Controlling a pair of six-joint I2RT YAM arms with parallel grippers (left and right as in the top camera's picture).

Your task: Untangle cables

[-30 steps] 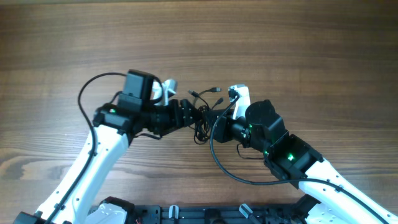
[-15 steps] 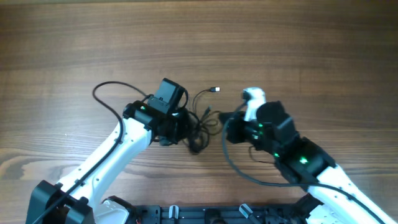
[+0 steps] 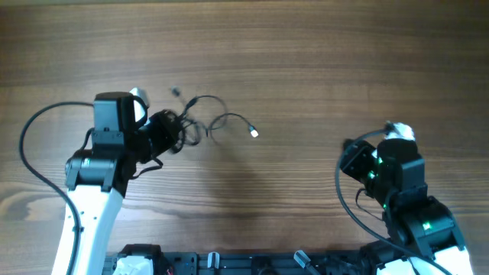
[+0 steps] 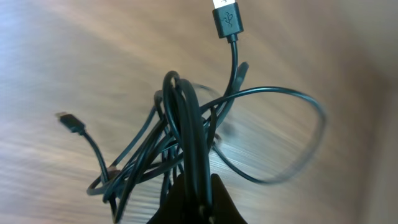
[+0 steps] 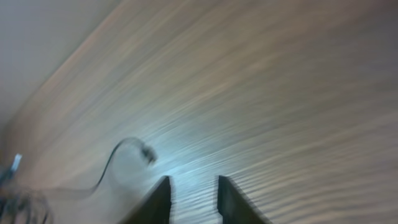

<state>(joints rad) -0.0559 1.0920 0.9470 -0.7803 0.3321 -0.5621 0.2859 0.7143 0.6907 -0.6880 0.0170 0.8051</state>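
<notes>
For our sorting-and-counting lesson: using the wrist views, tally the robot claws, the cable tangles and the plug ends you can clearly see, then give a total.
Claws: 2, the left claw and the right claw
Cable tangle: 1, gripped by the left claw
Plug ends in clear view: 2, the USB plug and the small plug
Total: 5

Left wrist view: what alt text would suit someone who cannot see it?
The left gripper pinches a tangled bunch of black cables over a blurred wooden table. One USB plug sticks up at the top; a smaller plug trails left.
</notes>
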